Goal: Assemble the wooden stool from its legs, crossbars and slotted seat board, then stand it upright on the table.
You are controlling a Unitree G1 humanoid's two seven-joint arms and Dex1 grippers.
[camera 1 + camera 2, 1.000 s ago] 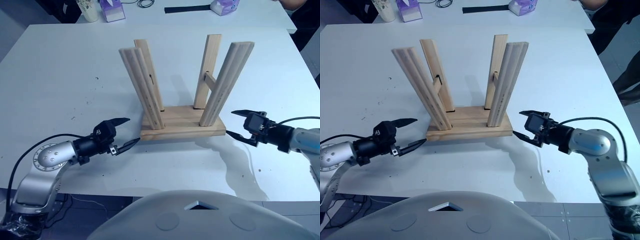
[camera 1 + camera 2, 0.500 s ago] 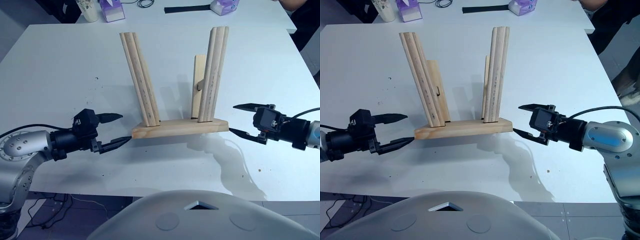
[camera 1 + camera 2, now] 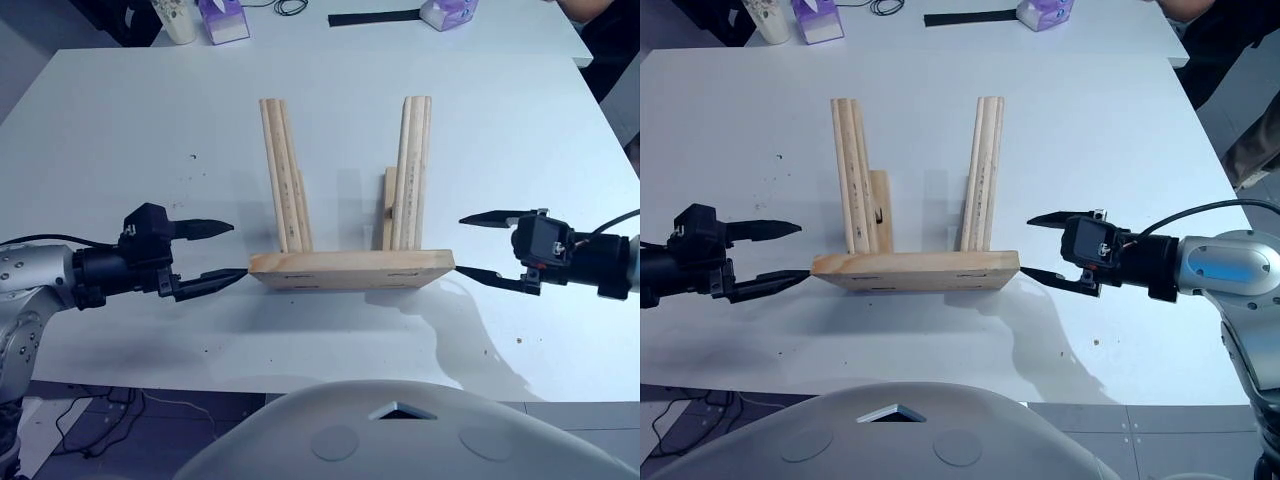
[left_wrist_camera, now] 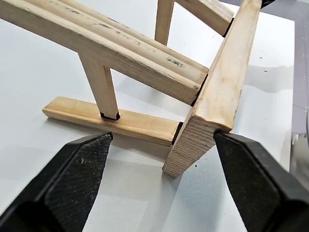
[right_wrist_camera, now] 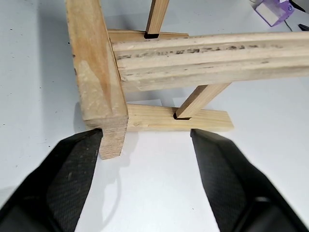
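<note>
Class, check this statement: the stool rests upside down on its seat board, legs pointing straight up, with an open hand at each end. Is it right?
No. The stool lies on its side: the seat board stands on edge and a leg lies flat on the table, as the left wrist view shows. The open left hand and right hand are at the board's ends.

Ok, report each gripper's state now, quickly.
Left gripper: open, holding nothing; one fingertip at the seat board end.
Right gripper: open, holding nothing; one fingertip at the board's other end.
</note>
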